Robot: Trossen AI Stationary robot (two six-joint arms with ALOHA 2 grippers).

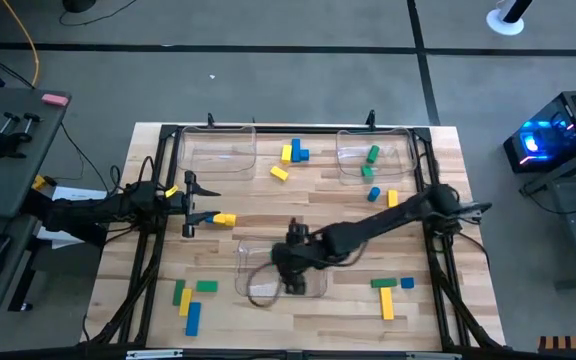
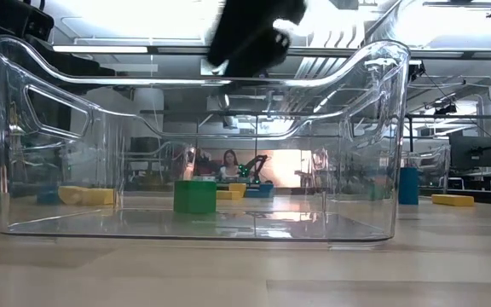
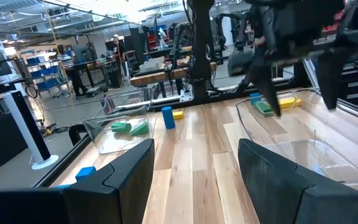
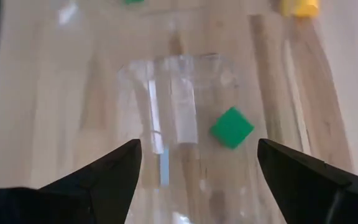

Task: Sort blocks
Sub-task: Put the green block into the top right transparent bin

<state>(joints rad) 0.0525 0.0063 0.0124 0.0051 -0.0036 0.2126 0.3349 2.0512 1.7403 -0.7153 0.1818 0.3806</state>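
My right gripper [image 1: 293, 278] hovers open over the clear near-middle bin [image 1: 258, 285]. In the right wrist view its fingers stand wide apart [image 4: 197, 158] above a green block [image 4: 232, 127] that lies flat on the bin's floor; the low view shows that block [image 2: 194, 196] inside the bin. My left gripper [image 1: 192, 205] is open near the table's left side, beside a yellow block [image 1: 225, 219]. Other yellow, blue and green blocks lie scattered on the table: a far group [image 1: 294, 153] and near-left [image 1: 190, 300] and near-right [image 1: 388, 290] groups.
Two more clear bins stand at the far edge, a left one [image 1: 218, 150] and a right one [image 1: 398, 152] holding two green blocks [image 1: 372, 154]. Black frame rails [image 1: 153, 250] run along both table sides. Bare wood lies between the near bin and the far bins.
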